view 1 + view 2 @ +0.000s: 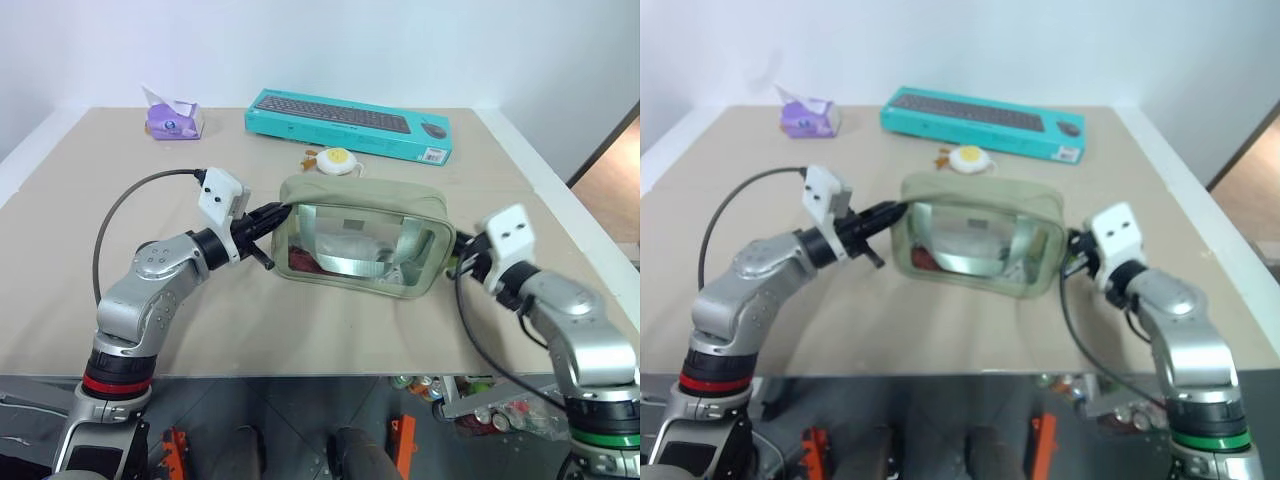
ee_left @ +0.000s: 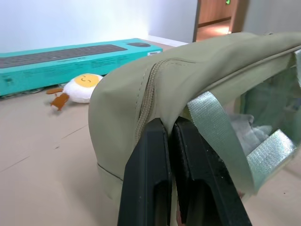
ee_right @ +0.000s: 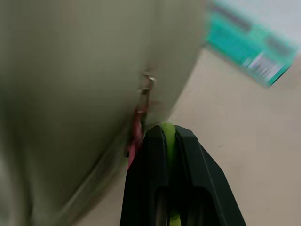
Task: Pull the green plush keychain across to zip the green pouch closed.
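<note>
Tabletop (image 1: 300, 330): left gripper (image 2: 170, 127) pinches green pouch (image 1: 360, 200); right gripper (image 3: 168, 134) clamps green plush keychain (image 3: 168, 136).

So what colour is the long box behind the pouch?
Teal box, clearest in the left eye view.

pouch: pale sage-green boxy fabric pouch (image 1: 362, 236) sits mid-table on the beige table (image 1: 300, 330), clear window side facing the robot.
left end: left gripper (image 1: 275, 213) at the pouch's left end.
right end: right gripper (image 1: 462, 262) at its right end; lime-green fuzzy plush keychain (image 3: 168, 136) between those fingers.
behind pouch: white-and-yellow egg-shaped trinket (image 1: 334, 160); behind that, teal keyboard box (image 1: 348, 123).
far left corner: purple tissue pack (image 1: 173, 117).
</note>
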You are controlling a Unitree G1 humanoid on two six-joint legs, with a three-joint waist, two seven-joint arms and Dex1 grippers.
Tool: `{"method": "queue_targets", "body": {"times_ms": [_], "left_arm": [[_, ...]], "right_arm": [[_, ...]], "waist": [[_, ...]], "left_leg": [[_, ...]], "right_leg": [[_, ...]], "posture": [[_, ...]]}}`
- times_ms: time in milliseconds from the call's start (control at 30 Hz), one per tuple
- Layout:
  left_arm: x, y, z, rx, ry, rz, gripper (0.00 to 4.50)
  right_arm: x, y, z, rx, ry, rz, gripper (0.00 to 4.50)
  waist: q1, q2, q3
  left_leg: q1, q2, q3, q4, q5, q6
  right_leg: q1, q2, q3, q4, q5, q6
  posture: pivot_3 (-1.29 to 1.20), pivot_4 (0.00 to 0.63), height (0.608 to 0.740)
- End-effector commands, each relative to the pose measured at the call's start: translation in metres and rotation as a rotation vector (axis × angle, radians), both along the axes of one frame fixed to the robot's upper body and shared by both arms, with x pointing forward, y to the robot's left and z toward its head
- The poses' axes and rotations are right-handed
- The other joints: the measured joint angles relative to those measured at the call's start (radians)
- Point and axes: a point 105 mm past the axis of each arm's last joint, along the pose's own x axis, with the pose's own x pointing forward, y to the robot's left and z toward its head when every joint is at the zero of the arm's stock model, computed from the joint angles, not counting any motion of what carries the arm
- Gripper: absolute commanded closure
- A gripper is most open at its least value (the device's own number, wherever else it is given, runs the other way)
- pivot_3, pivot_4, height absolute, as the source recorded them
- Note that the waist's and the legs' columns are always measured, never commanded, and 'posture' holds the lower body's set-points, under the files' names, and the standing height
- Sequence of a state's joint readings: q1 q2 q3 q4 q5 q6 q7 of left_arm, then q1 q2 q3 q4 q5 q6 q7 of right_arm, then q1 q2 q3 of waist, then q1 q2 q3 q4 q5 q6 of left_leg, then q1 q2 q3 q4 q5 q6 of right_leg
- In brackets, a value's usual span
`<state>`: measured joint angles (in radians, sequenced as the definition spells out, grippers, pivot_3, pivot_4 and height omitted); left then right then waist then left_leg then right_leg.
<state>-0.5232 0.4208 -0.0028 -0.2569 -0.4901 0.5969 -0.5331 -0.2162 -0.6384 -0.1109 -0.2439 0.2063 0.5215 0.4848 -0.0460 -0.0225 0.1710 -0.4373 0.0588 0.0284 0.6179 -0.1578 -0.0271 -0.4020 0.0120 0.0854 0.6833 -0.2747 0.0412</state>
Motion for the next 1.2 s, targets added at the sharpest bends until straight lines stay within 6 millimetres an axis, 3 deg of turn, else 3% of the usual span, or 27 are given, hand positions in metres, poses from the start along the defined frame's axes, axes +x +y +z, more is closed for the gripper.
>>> {"method": "queue_targets", "body": {"times_ms": [33, 200, 400, 433, 667, 800, 1000, 1100, 1200], "left_arm": [[0.001, 0.007, 0.017, -0.015, -0.056, 0.038, 4.50], [0.000, 0.008, 0.016, -0.019, -0.047, 0.041, 4.50], [-0.003, 0.010, 0.010, -0.049, 0.016, 0.004, 4.50], [-0.003, 0.011, 0.010, -0.061, 0.030, -0.002, 3.76], [-0.008, 0.016, 0.018, -0.102, 0.056, -0.076, 1.39], [-0.009, 0.034, 0.028, -0.112, 0.021, -0.090, 0.09], [-0.015, 0.042, 0.033, -0.106, -0.036, -0.108, 0.01], [-0.020, 0.057, 0.017, -0.052, -0.031, -0.074, 0.01], [-0.029, 0.068, 0.000, -0.016, -0.014, -0.050, 0.01]], "right_arm": [[-0.001, 0.000, -0.014, -0.060, 0.001, 0.004, 4.47], [-0.002, 0.000, -0.030, -0.066, -0.002, 0.010, 4.47], [0.006, 0.000, 0.010, 0.159, -0.121, -0.003, 4.47], [0.005, 0.000, 0.017, 0.185, -0.138, 0.004, 3.78], [-0.013, 0.000, 0.069, 0.307, -0.284, 0.076, 1.39], [-0.036, -0.008, 0.094, 0.303, -0.362, 0.090, 0.09], [-0.054, -0.008, 0.095, 0.310, -0.350, 0.123, 0.01], [-0.067, -0.010, 0.098, 0.308, -0.354, 0.143, 0.01], [-0.081, -0.009, 0.088, 0.286, -0.289, 0.172, 0.01]], "waist": [[-0.001, 0.000, 0.000], [-0.001, -0.001, 0.000], [-0.002, -0.001, 0.000], [-0.001, -0.001, 0.000], [0.000, -0.001, 0.000], [0.000, -0.001, 0.000], [0.000, -0.001, 0.000], [-0.002, 0.000, -0.001], [-0.001, 0.000, -0.001]], "left_leg": [[0.000, 0.000, 0.000, 0.000, 0.000, 0.000], [0.001, 0.001, -0.001, 0.000, 0.000, 0.000], [0.002, 0.001, -0.001, 0.000, 0.000, 0.000], [0.002, 0.001, -0.001, 0.000, 0.000, 0.000], [0.000, 0.000, -0.001, -0.001, 0.000, 0.000], [0.000, 0.000, -0.002, -0.001, 0.000, 0.000], [0.000, 0.000, -0.001, -0.001, 0.000, 0.000], [0.001, 0.001, -0.001, -0.001, 0.000, 0.000], [0.001, 0.001, -0.001, -0.002, -0.001, 0.000]], "right_leg": [[0.000, 0.000, 0.000, 0.000, 0.000, 0.000], [0.000, 0.001, -0.001, 0.000, 0.000, 0.000], [0.001, 0.001, 0.000, 0.000, 0.001, -0.001], [0.001, 0.001, -0.001, 0.000, 0.001, -0.001], [0.000, 0.001, -0.001, 0.000, 0.000, 0.000], [0.000, 0.001, -0.002, 0.000, -0.001, -0.001], [0.001, 0.000, -0.001, 0.000, -0.001, 0.000], [0.000, 0.000, 0.000, 0.000, -0.001, -0.001], [0.000, 0.000, -0.001, 0.000, -0.002, -0.002]], "posture": [[0.00, 0.150, 0.740], [0.00, 0.150, 0.740], [0.00, 0.150, 0.740], [0.00, 0.150, 0.740], [0.00, 0.150, 0.740], [0.00, 0.150, 0.740], [0.00, 0.150, 0.740], [0.00, 0.150, 0.740], [0.00, 0.150, 0.740]]}}
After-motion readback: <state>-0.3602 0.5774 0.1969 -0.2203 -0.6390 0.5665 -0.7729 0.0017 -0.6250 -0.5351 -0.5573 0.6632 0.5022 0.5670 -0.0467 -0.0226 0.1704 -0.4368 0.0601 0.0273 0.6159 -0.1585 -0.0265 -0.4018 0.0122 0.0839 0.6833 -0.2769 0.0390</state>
